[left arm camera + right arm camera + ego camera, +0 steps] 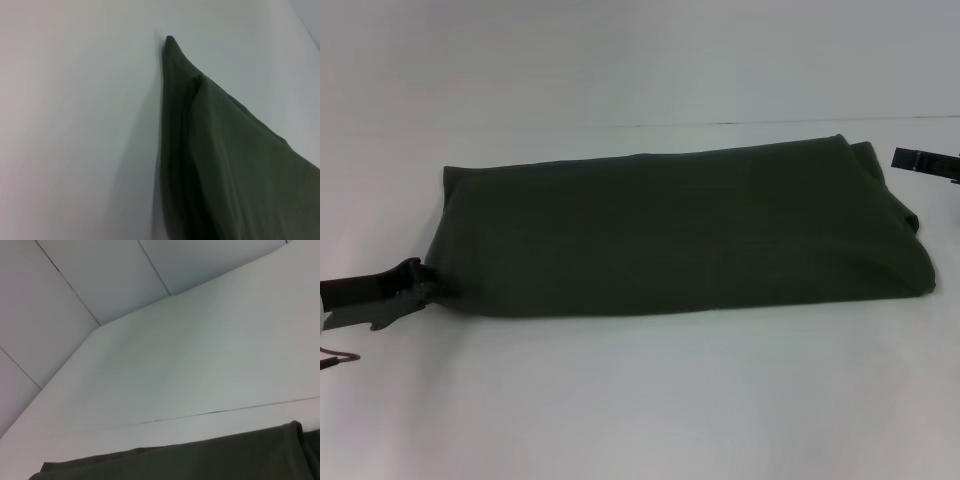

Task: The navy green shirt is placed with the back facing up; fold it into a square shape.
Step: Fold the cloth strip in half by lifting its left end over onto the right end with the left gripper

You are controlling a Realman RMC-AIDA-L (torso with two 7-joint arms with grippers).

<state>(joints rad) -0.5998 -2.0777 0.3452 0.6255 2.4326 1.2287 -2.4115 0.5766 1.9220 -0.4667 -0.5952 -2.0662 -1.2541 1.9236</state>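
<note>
The navy green shirt (680, 235) lies on the white table as a long folded band with its plain side up, running from left to right. My left gripper (412, 287) is at the band's near-left corner and is closing on the cloth, which puckers toward it. In the left wrist view the shirt (225, 165) shows its stacked folded edges stretching away to a point. My right gripper (925, 160) hangs just past the shirt's far-right end, apart from it. The right wrist view catches only the shirt's far edge (200, 460).
The white table (640, 400) extends well beyond the shirt toward me and behind it. A thin seam (770, 123) crosses the table behind the shirt. A reddish cable (338, 357) hangs under my left arm.
</note>
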